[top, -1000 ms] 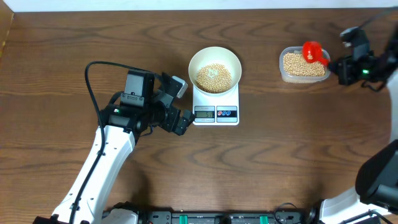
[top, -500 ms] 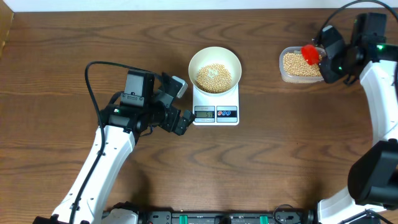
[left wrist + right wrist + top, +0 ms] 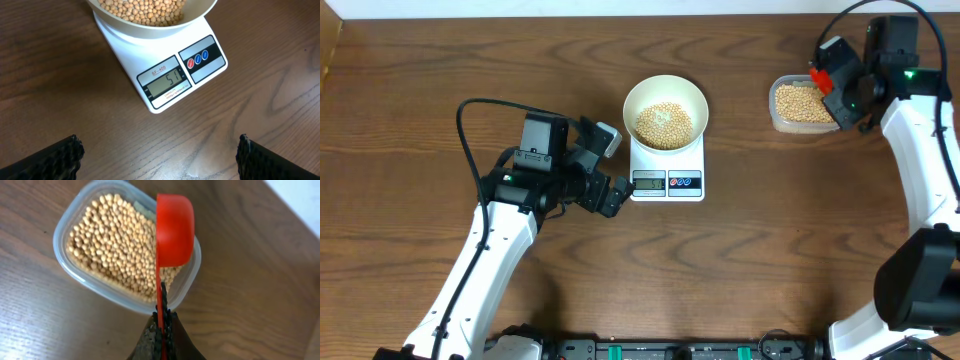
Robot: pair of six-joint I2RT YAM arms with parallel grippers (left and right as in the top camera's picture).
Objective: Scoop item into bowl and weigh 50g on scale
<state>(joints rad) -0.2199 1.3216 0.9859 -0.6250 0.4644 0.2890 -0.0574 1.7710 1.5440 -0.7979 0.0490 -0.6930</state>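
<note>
Right hand (image 3: 161, 327), clenched on the red scoop (image 3: 175, 227), has swung over the tub (image 3: 95, 286) near the counter's far-right corner. Beans (image 3: 665, 123) fill the bowl (image 3: 634, 97) on the scale (image 3: 165, 82), mid-counter; scooping seems under way. Left hand (image 3: 160, 157) released.

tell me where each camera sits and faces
Overhead: above the table, facing straight down; both arms, bowl, scale, tub show.
Left wrist: beside the scale, facing down at it; open left gripper at bottom.
Right wrist: over the tub, facing down; right gripper pinches the red scoop.
Shared: overhead and left wrist both show scale, bowl.
</note>
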